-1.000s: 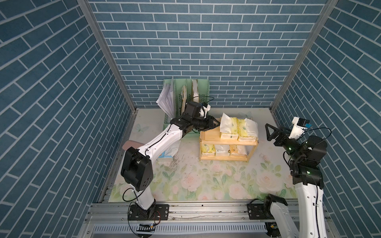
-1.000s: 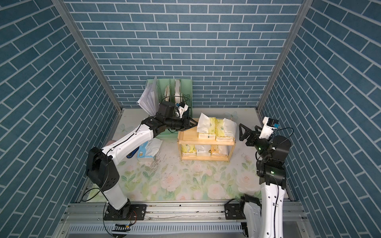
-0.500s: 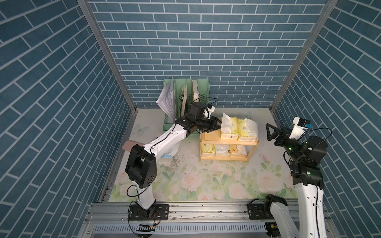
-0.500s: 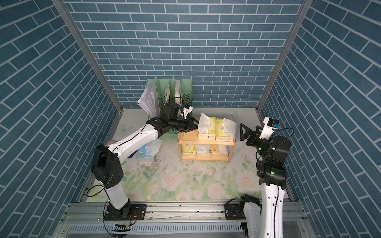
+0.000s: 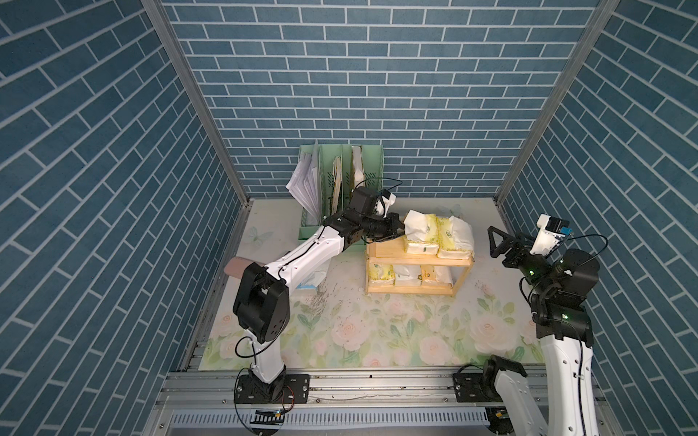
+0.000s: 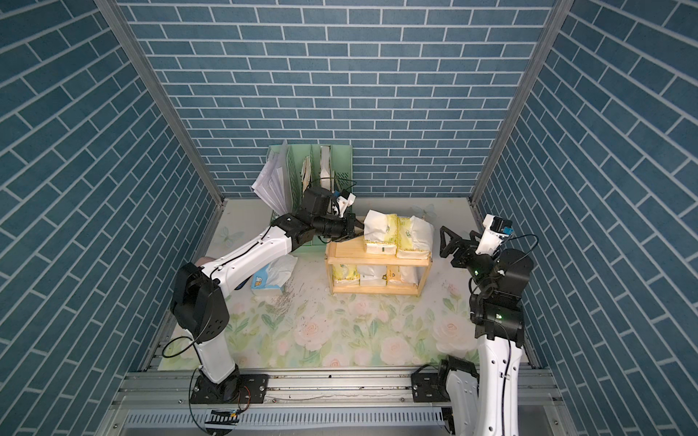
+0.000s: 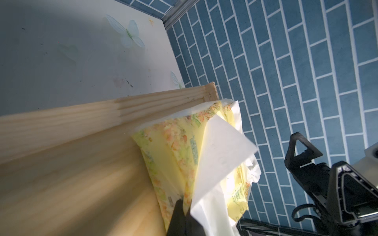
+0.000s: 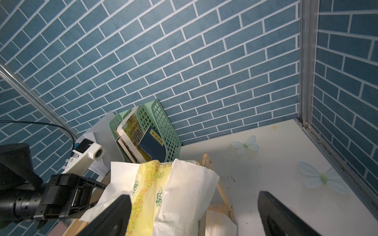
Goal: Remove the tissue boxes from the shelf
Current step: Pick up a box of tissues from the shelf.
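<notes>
L gripper [image 5: 397,231] is mid-frame in both top views, at the left end of the top board of the shelf [image 5: 381,252], jaws clamped right together. In the L wrist view its black fingertips [image 7: 178,216], bottom centre, pinch the near corner of the end pack [image 7: 173,155]. The yellow wrapper and a white tissue flap run into the pinch. The end pack lies on the top board, touching the 2nd pack [image 5: 453,237] to its right, and both have white tissue poking up. On the lower tier are 3 lower packs [image 5: 407,274] side by side: yellow, white, orange-yellow. R gripper [image 5: 505,242] is at far right mid-frame, off the shelf's right end and apart from it. Its jaws are spread wide w/ nothing betw. them, touching nothing.

Views differ:
- The pinch itself shows only in the L wrist view; in the top views the gripper body hides the tips.
- The blue pack [image 6: 269,280] lies on the mat [image 6: 340,332], lower left of the shelf. It shows nearly whole in a top view, but the L arm [image 5: 302,256] covers most of it in a top view.
- The pink case [image 5: 237,266] at the mat's left edge is mostly hidden by the arm.
- The R wrist view shows the books [image 8: 151,141] in the green organizer [image 8: 163,122], left of centre; both top views show them too.
- All 3 lower packs show only in the top views.
</notes>
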### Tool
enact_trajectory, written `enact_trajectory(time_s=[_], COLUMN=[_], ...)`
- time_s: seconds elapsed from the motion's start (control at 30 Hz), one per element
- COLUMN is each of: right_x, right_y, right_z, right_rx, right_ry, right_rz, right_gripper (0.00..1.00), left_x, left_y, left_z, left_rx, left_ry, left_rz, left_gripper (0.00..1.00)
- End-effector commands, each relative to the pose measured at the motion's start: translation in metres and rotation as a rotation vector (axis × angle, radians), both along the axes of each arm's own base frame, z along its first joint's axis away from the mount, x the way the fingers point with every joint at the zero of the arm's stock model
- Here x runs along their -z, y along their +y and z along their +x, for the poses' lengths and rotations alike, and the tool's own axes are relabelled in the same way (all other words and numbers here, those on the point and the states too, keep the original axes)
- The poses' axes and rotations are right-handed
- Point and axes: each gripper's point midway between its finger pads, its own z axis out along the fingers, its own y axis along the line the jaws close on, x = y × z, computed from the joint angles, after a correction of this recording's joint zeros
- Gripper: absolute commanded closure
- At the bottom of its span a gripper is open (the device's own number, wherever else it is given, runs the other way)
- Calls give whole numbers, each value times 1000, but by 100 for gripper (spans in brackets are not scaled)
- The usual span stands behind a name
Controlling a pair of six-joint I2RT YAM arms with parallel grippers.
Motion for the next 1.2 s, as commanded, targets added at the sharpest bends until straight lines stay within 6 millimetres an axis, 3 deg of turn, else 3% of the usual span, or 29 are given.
enact_trajectory(time_s=[0.0, 0.27, 0.47, 0.73, 1.03, 1.17], right_x=[-3, -1, 3, 8, 9, 8], right_y=[-2, -3, -4, -5, -6, -6], right_z=[-3, 0, 1, 2, 2, 3], right_rx=[13, 18, 23, 26, 29, 32], right_ry=[-16, -11, -1, 9, 10, 11], right_rz=[-42, -45, -47, -46, -46, -45], right_gripper=[0, 0, 0, 0, 0, 0], left_x=[-21, -47, -76, -103, -98, -89], left_y=[-2, 12, 39, 97, 188, 220], left_z=[-3, -5, -6, -11, -21, -26], left_rx=[9, -17, -76, -187, -366, -424], left_ry=[-65, -118, -190, -249, -251, -235], left_rz=[-14, -18, -8, 4, 63, 100], left_gripper=[100, 100, 100, 100, 100, 100])
